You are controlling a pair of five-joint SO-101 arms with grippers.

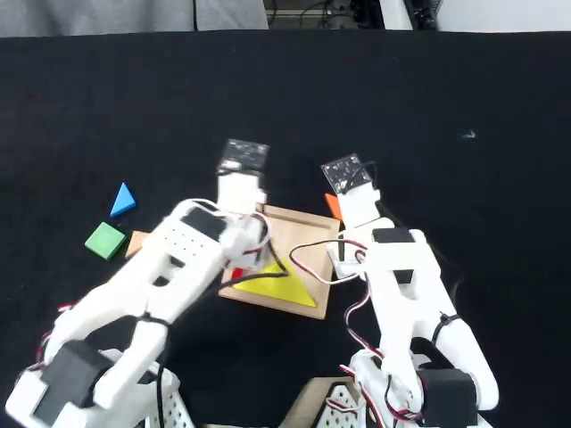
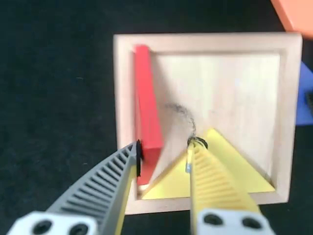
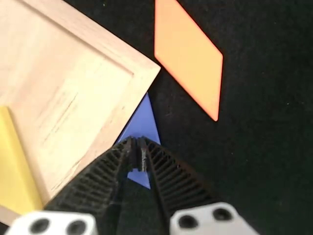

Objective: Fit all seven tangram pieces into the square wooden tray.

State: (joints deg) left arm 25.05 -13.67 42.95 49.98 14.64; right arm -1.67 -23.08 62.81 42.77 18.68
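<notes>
The square wooden tray (image 2: 205, 41) holds a yellow triangle (image 2: 234, 166) lying flat in one corner area. A red piece (image 2: 146, 112) leans on edge along one inner wall. My left gripper (image 2: 165, 151) is open over the tray, its grey finger (image 2: 128, 161) touching the red piece's lower end. My right gripper (image 3: 136, 148) is shut, with its tips just over a blue triangle (image 3: 142, 120) that lies on the cloth against the tray's outer edge (image 3: 124, 100). An orange parallelogram (image 3: 188, 56) lies just beyond that corner.
On the black cloth to the left lie a small blue triangle (image 1: 122, 200), a green square (image 1: 105, 240) and a tan-orange piece (image 1: 136, 242). Both arms (image 1: 192, 241) (image 1: 393, 259) crowd over the tray (image 1: 299, 223). The far half of the table is bare black cloth.
</notes>
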